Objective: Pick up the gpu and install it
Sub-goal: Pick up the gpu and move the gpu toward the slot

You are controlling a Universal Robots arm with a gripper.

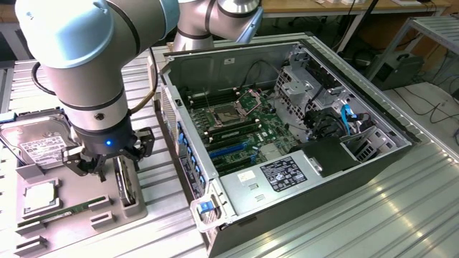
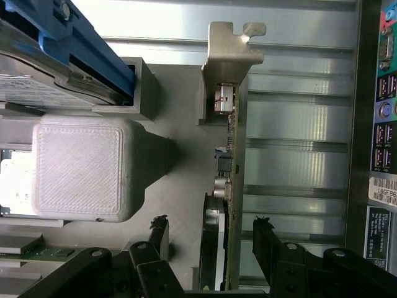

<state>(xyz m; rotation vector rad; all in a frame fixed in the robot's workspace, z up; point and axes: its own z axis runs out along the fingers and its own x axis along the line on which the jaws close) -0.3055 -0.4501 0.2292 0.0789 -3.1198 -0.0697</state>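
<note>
The gpu (image 1: 128, 187) stands on its edge in a slot of the grey holder tray (image 1: 79, 185), at the exterior view's left, beside the open computer case (image 1: 287, 140). In the wrist view the gpu (image 2: 228, 186) appears edge-on, with its silver bracket (image 2: 231, 53) at the far end. My gripper (image 1: 113, 171) hangs just above the card. It is open, and its two black fingers (image 2: 160, 239) stand on either side of the card's edge without touching it. The gripper (image 2: 211, 239) is centred roughly over the card's near half.
On the same tray lie a silver hard drive (image 1: 40, 144), a processor (image 1: 40, 198) and a green memory stick (image 1: 64, 213). A grey printed block (image 2: 80, 167) rises close to one finger. The case's motherboard (image 1: 237, 129) lies exposed, and its rear ports (image 2: 386, 124) face the tray.
</note>
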